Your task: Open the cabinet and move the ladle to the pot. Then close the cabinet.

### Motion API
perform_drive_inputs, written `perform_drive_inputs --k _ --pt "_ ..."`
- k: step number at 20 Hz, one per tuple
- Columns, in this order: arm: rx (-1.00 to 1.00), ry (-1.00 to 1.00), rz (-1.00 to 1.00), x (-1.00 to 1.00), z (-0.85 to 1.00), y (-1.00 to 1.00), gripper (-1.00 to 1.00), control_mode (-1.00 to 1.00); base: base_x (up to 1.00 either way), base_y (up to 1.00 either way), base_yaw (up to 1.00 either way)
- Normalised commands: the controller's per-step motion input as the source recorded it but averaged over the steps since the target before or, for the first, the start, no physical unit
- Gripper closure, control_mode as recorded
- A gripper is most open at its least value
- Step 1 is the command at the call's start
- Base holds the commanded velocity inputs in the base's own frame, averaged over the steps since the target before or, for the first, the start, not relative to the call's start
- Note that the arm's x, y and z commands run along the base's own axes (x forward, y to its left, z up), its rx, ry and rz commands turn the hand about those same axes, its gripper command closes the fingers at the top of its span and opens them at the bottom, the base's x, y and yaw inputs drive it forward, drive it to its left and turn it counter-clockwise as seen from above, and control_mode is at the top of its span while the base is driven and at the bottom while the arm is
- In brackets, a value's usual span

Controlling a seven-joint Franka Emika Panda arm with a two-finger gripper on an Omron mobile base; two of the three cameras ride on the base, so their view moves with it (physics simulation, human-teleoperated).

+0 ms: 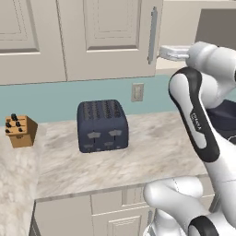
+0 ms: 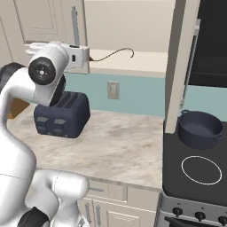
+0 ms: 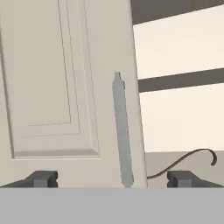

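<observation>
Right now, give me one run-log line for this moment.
cabinet: right door open, left door shut | ladle: on shelf | fingers: open, short of left door handle | pot: on stove, empty

Ladle bowl hidden behind cabinet door; only thin hooked handle shows.

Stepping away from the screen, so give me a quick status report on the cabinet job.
Gripper open, short of the left door's handle. Cabinet's right door swung open; ladle on the shelf. Pot on the stove, nothing blocking.
</observation>
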Motion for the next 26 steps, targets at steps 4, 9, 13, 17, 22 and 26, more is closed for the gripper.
perform_drive_inputs --k 4,9,13,17,22,26 --pt "-0.02 0.00 -0.21 0.41 0.01 0.15 -1.00 -1.00 0.00 0.00 0.00" --pt "-0.04 -0.04 -0.17 0.19 0.00 0.08 -1.00 -1.00 0.00 0.00 0.00" --pt "-0.02 -0.09 -0.08 0.19 0.00 0.00 -1.00 -1.00 0.00 0.00 0.00" --pt "0.00 -0.02 0.00 0.41 0.00 0.00 -1.00 -1.00 0.00 0.00 0.00" --pt "0.00 -0.01 0.03 0.45 0.00 0.00 -1.00 -1.00 0.00 0.00 0.00" --pt "0.00 -0.01 0.03 0.43 0.00 -0.03 -1.00 -1.00 0.00 0.00 0.00"
